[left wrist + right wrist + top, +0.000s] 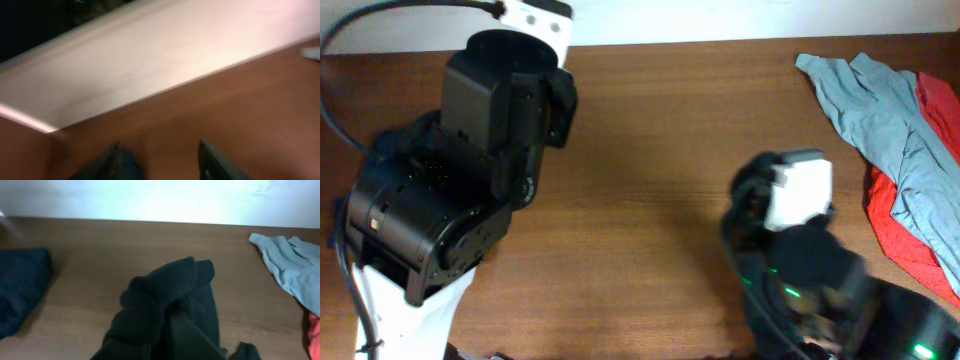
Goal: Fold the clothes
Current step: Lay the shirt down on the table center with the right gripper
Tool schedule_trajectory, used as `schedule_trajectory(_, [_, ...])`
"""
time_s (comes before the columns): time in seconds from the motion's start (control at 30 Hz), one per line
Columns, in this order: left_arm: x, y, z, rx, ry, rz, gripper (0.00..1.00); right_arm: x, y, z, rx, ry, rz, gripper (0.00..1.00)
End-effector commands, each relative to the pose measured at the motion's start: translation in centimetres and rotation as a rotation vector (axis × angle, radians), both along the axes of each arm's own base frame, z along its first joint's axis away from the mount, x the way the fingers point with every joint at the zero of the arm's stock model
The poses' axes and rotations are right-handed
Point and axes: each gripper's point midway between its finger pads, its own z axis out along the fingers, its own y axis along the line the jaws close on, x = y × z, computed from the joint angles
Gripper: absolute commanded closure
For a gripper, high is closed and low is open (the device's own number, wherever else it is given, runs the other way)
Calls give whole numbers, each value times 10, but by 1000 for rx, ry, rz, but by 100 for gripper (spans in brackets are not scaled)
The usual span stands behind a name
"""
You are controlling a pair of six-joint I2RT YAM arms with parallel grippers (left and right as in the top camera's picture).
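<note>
Step in hand, as I judge it: getting the black T-shirt [160, 295] out where it can be laid flat. No fold is made yet.

Where it is: bunched in a lump right in front of my right wrist camera, raised off the worktop [650, 150] at its top, lower edges trailing out of frame. From overhead my right arm covers it, so I can't place it more exactly than the right half of the worktop, toward the near edge.

Right tool [172, 325]: fingers together, cloth heaped over and around them. I read this as clamped on the T-shirt, though the pinch point itself is buried in fabric.

Left tool [160, 145]: fingers apart, about halfway. Nothing between them and nothing touching, only bare wood and the back wall ahead. The view is blurred.

Neighbours: navy garment [20, 290] to the left, grey-blue shirt [290, 265] to the right lying on a red garment [895, 225]. Both are apart from the T-shirt.

Next move calls for:
- setting the lump down on the bare middle of the worktop, clear of both piles
- a second hold with my left tool on a hem or shoulder
- pulling the two holds apart to spread the cloth

Risk: the cloth is twisted, and no seams or edges are visible.
</note>
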Motion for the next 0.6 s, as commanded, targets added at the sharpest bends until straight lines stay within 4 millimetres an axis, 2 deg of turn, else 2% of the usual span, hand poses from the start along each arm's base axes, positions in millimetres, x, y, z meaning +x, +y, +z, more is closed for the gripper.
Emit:
schedule_trajectory(0.0, [-9, -25, -12, -67, 78, -165, 47, 23, 21, -8, -9, 7, -42, 96])
schedule_trajectory(0.07, [-4, -16, -10, -69, 72, -135, 46, 35, 31, -15, 17, 23, -49, 96])
schedule_trajectory(0.2, [5, 9, -10, -84, 67, -54, 44, 64, 66, -44, 27, 104, 16, 95])
schedule_trajectory(0.23, [8, 15, -10, -84, 67, -34, 44, 72, 80, -56, 27, 135, 59, 93])
schedule_trajectory(0.3, [11, 26, -10, -86, 65, -3, 43, 80, 109, -73, 16, 179, 174, 80])
schedule_trajectory(0.37, [13, 34, -10, -91, 66, 21, 40, 81, 134, -85, -6, 199, 288, 54])
schedule_trajectory(0.43, [13, 38, -11, -92, 70, 34, 40, 82, 138, -89, -17, 203, 303, 39])
schedule_trajectory(0.5, [14, 39, -12, -91, 73, 37, 39, 85, 130, -86, -18, 196, 280, 32])
schedule_trajectory(0.57, [15, 38, -13, -90, 77, 36, 38, 89, 113, -79, -12, 192, 243, 26])
